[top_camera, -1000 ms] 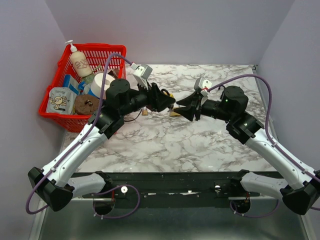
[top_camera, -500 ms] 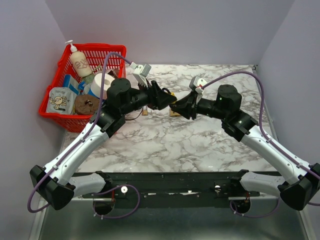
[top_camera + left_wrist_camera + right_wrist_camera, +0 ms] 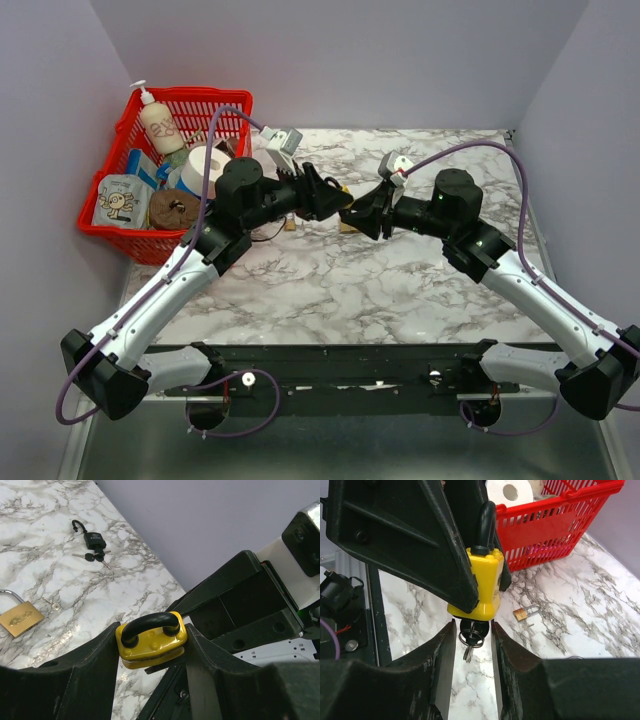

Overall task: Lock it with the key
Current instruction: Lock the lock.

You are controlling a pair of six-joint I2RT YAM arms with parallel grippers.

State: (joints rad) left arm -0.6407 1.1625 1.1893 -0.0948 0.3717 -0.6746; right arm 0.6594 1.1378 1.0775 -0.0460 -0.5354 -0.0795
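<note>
**Grip state.** The left gripper (image 3: 151,638) was clamped on the body of the yellow padlock (image 3: 152,642) and held it clear of the table (image 3: 45,570). Both shackle legs sat in the body. The right gripper (image 3: 472,628) stood narrow, one finger on each side of the key (image 3: 469,641). The key hung with its ring from the keyway under the padlock. Whether the pads actually touched the key could not be confirmed from the wrist view.

**Surroundings.** A brass lock (image 3: 20,618) and a black lock (image 3: 93,540) with its own keys lay on the table, well apart from the work. The basket (image 3: 560,520) stood at the far left.

**Hazards.**
- Closing on the loose ring instead of the key head would likely let the turn slip.
- Turning force could twist the smooth padlock in the left grip, or pull it free.
- The two grippers nearly met, so a rotation risked finger contact.
</note>
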